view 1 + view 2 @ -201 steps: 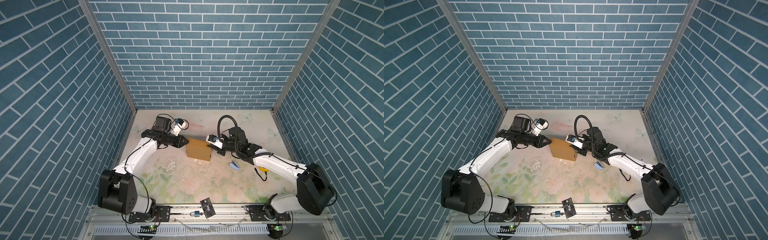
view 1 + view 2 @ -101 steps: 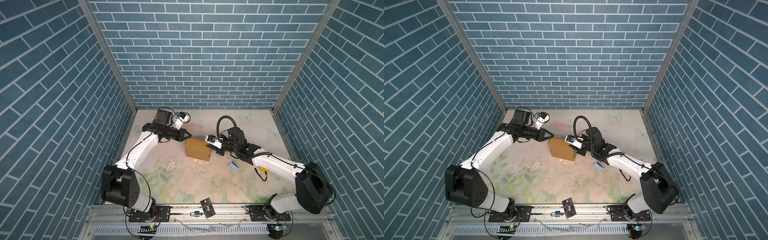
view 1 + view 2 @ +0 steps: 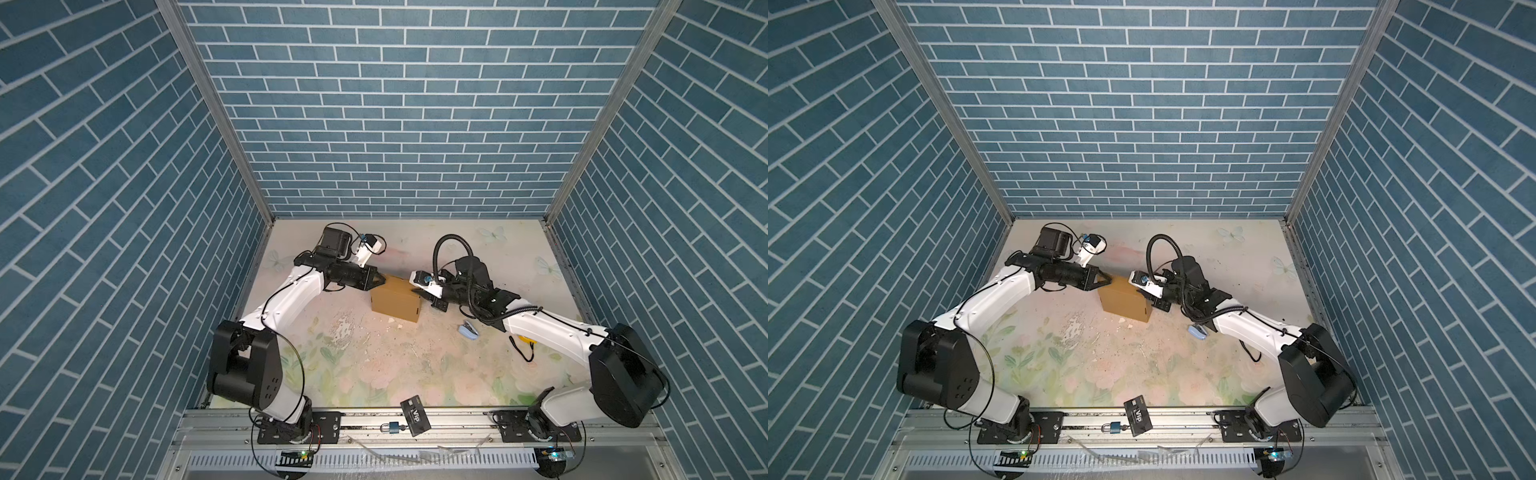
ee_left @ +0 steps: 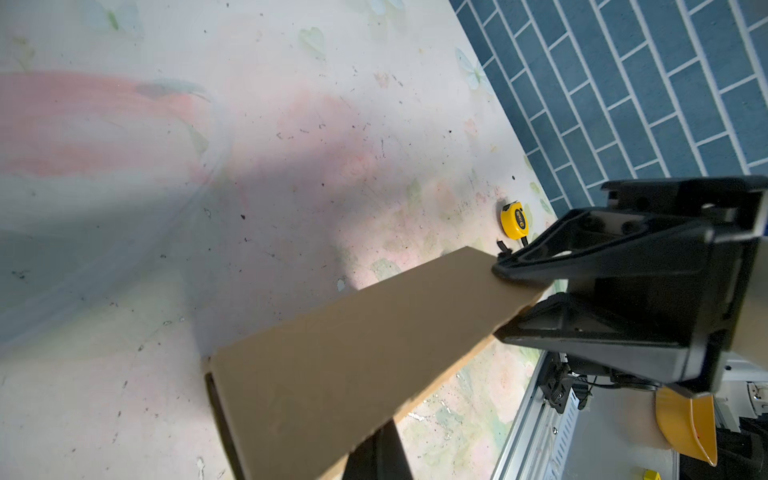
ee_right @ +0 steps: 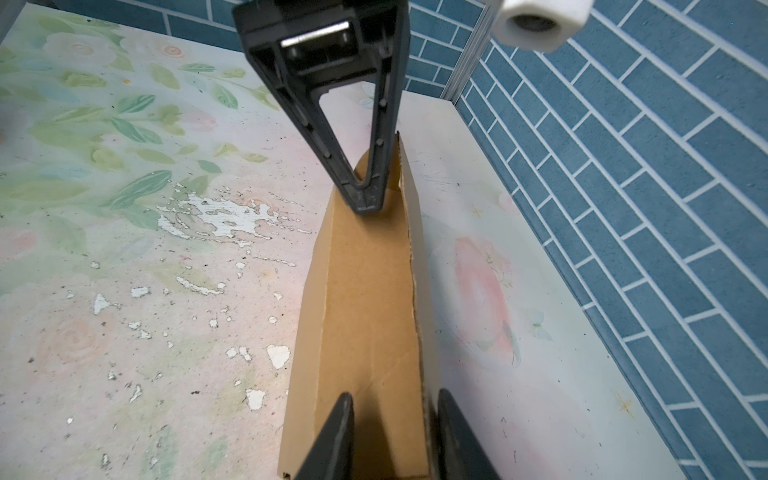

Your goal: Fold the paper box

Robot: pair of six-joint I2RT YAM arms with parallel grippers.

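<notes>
– Between your two pincers, on the table [image 3: 374,374], stands the paper box [image 3: 395,301], stretched from one to the other. Your left pincer [image 4: 511,301] is shut, with its tips against the cardboard of the box and no sheet to be seen in the jaws.

– And your right pincer [image 5: 395,440]?

– Part-way open, astride the end of the box nearest it, with cardboard showing between the fingers. I can't tell whether the pads actually press it.

– So where does it go wrong for you?

– That left pincer only touches the board with its tips. Push sideways and the tips could slip off, or the corrugated board could tear. Push too hard toward the right pincer and the panel could buckle off its crease instead of folding on it. And if the right side isn't truly holding, the whole box could skid across the table.

– Anything you can't read?

– Plenty. The tabs and slots are out of sight, so I can't say which flap comes next. In both top views the contact points are too small to judge. Past the left pincer's fingertips, well beyond the box, a yellow tape measure [image 4: 515,220] lies on the table, and in the top views your right arm covers most of it.
</notes>
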